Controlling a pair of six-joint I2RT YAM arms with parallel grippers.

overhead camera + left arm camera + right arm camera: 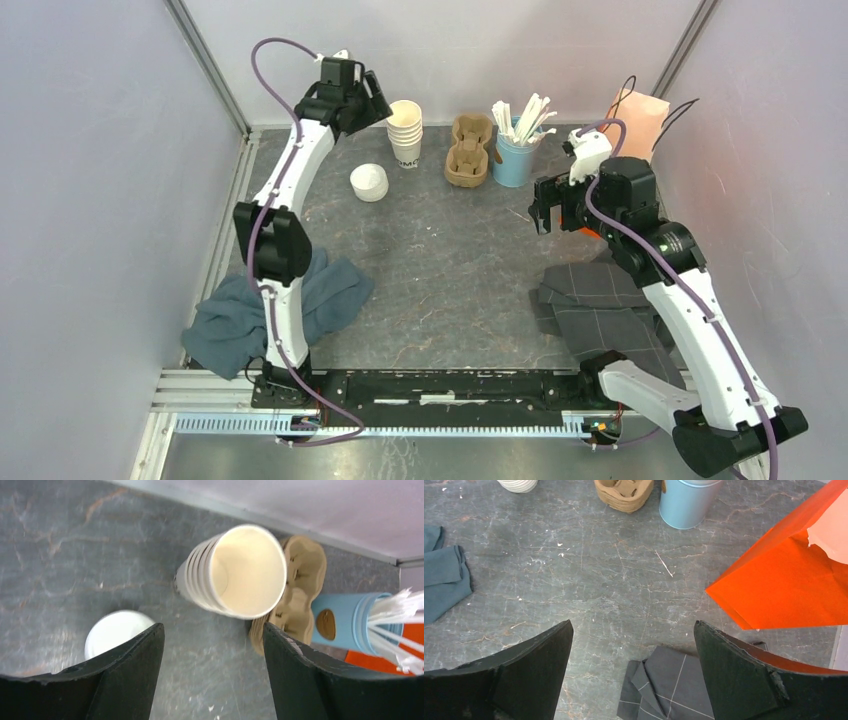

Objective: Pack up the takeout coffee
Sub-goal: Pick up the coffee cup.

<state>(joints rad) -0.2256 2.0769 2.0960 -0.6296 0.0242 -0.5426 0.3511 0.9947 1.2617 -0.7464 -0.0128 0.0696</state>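
A: What is hard to make out?

B: The takeout coffee itself. No capped cup shows in any of the 3 views, so I cannot tell where it sits or how it lies relative to either pincer. The orange paper bag at the far right is partly behind the right arm, and its inside is hidden. The left wrist view is also blurred.

A: And the left pincer?

B: The left pincer is released, jaws apart with bare desk between them, grasping nothing. It hangs left of centre, just beside the stack of lidless cups (the stack lies ahead of the fingertips, not between them). The stack of white lids is half covered by 1 finger.

A: The right one?

B: The right pincer is released too, and empty. It hangs over the desk near the bag, with a dark checked cloth below it. Beyond stand a pulp cup carrier and a blue tin of white sticks, both cut off at the top edge of the right wrist view.
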